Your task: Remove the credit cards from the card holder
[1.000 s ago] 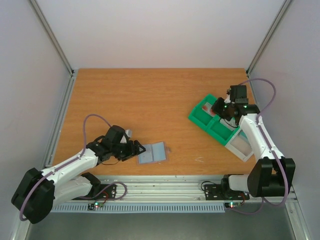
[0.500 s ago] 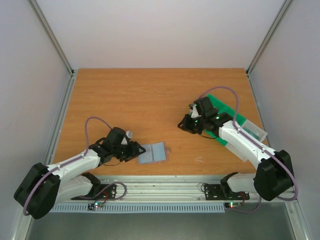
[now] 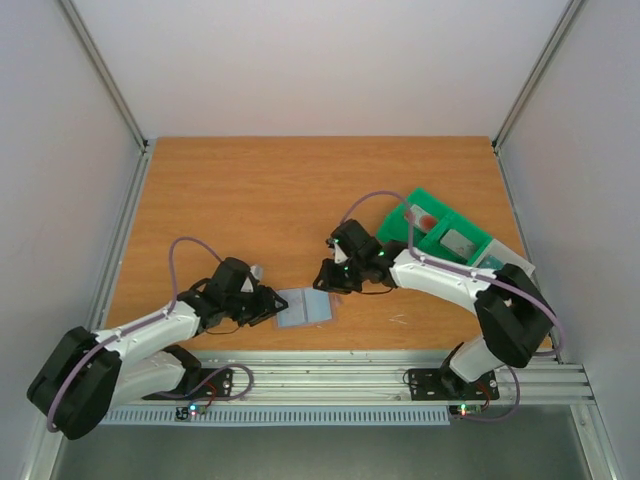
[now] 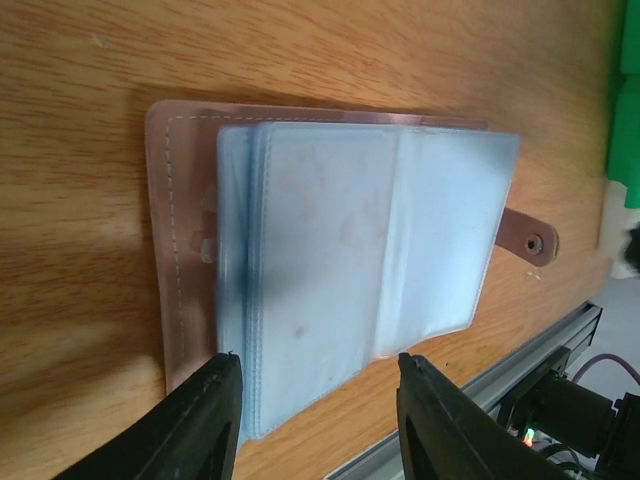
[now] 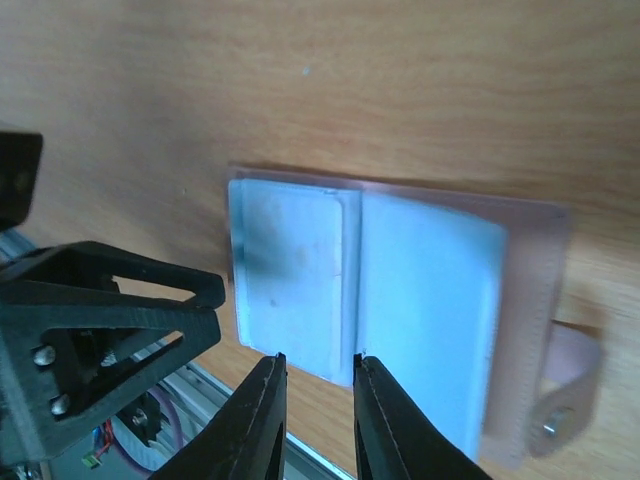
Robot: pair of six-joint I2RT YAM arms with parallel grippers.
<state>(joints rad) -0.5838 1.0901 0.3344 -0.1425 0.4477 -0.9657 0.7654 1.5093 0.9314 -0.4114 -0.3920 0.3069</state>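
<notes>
The card holder [image 3: 304,307] lies open near the table's front edge, pale blue sleeves on a pinkish cover with a snap tab. It fills the left wrist view [image 4: 350,250] and the right wrist view [image 5: 400,290]. No card shows clearly in its sleeves. My left gripper [image 3: 268,306] is open at the holder's left edge, with its jaws [image 4: 315,358] either side of a sleeve corner. My right gripper [image 3: 328,276] hovers over the holder's far edge, jaws [image 5: 319,358] a narrow gap apart and empty. A white card with a red round mark [image 3: 424,218] lies in the green tray.
The green compartmented tray [image 3: 398,228] stands at the right, with another pale card [image 3: 460,241] in its middle compartment. The metal rail [image 3: 330,375] runs along the table's front edge just below the holder. The left gripper's fingers [image 5: 110,300] show in the right wrist view.
My right arm has swung left from the green tray to the card holder. The left arm has barely moved. The holder lies where it was.
</notes>
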